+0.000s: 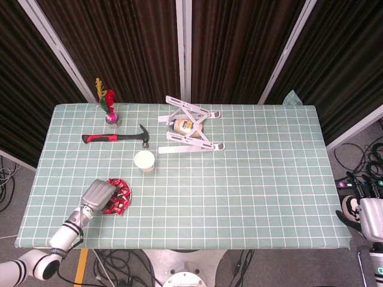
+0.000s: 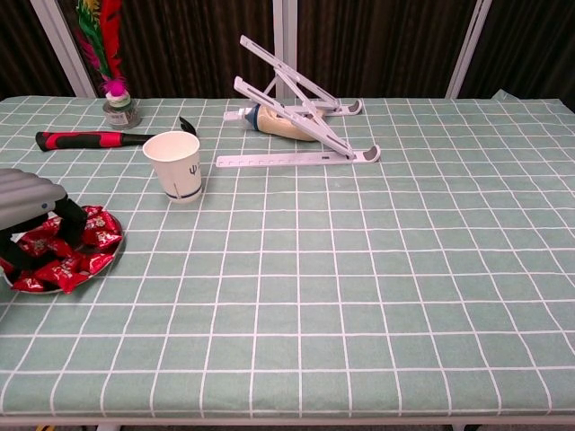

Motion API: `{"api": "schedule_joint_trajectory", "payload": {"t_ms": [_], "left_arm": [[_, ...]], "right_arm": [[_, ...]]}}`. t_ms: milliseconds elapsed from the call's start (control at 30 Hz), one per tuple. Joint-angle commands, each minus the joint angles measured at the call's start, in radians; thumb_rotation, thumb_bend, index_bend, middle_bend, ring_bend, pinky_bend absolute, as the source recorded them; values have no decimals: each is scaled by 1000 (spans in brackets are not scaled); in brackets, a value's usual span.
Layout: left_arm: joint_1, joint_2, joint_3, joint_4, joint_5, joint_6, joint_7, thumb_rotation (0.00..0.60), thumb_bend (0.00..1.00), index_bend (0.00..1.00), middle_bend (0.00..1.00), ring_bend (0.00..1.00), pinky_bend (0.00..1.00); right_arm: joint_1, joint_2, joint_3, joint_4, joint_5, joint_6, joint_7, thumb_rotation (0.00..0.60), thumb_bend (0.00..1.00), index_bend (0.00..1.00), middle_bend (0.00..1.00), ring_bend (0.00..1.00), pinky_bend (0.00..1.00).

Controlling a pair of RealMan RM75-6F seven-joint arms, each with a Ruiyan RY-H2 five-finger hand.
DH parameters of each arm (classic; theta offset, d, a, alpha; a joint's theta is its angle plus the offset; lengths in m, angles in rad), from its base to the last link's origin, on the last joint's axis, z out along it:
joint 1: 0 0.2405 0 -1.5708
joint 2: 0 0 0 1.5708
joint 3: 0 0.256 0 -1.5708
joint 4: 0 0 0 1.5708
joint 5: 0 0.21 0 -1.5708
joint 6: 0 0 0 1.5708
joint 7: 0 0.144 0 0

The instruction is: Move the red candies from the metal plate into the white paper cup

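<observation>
Inspector: At near left, what shows?
Clerk: Crinkled red candies on round metal plate; left hand curled over them, grip unclear. Smooth white paper cup beyond. Right hand idle, fingers unclear.

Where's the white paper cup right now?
The paper cup stands upright left of centre, just in front of the hammer and behind the plate of candies.
</observation>
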Motion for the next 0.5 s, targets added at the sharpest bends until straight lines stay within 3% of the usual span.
{"api": "schedule_joint_trajectory", "payload": {"t_ms": [33,233,500], "left_arm": [[0,6,-4,3,0,3,-36,600,482,689,722,932,1000],[0,41,-25,-26,6,35,-81,600,494,697,737,933,1000],[-43,79,-93,-78,19,71,-100,600,490,694,738,934,1000]], "right_arm": [[0,1,0,0,0,1,1,600,101,84,237,96,248],[-1,4,0,-3,-3,4,3,600,101,84,239,96,253],[-1,8,1,-6,-5,5,3,600,101,84,241,96,255]]}}
